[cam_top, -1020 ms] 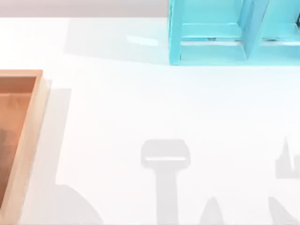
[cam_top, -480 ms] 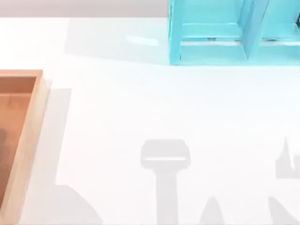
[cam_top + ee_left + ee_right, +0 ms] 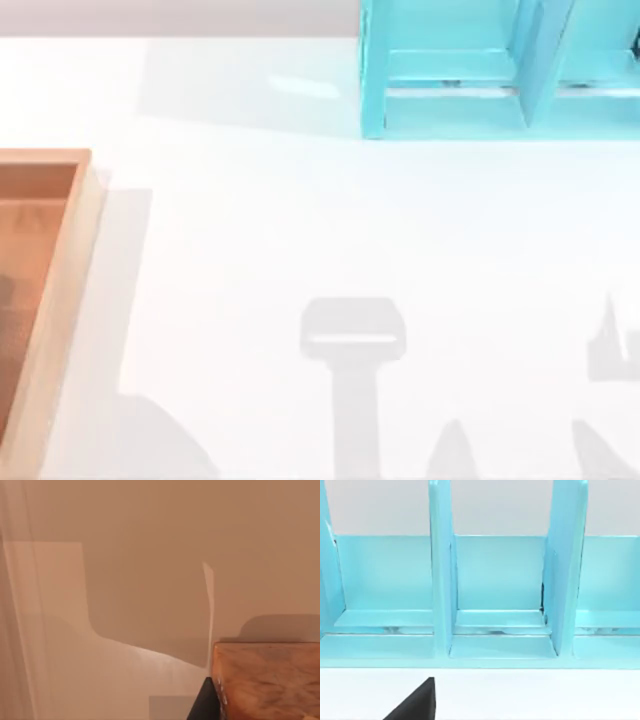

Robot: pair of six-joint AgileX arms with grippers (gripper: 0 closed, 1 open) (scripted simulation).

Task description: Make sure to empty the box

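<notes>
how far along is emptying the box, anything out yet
Done: nothing looks taken out; no item lies on the white table or in the turquoise shelf unit compartments that show. In hand: the left tool's dark fingertip is against the edge of a reddish-brown item in the box; the right tool's fingertip faces the shelf. Left: that reddish-brown item is in the box, but most of the box is cut off, so its other contents cannot be told.

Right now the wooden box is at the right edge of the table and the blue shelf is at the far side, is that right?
Not quite: the top view shows the wooden box at the table's left edge. The blue shelf is at the far side, as you said.
</notes>
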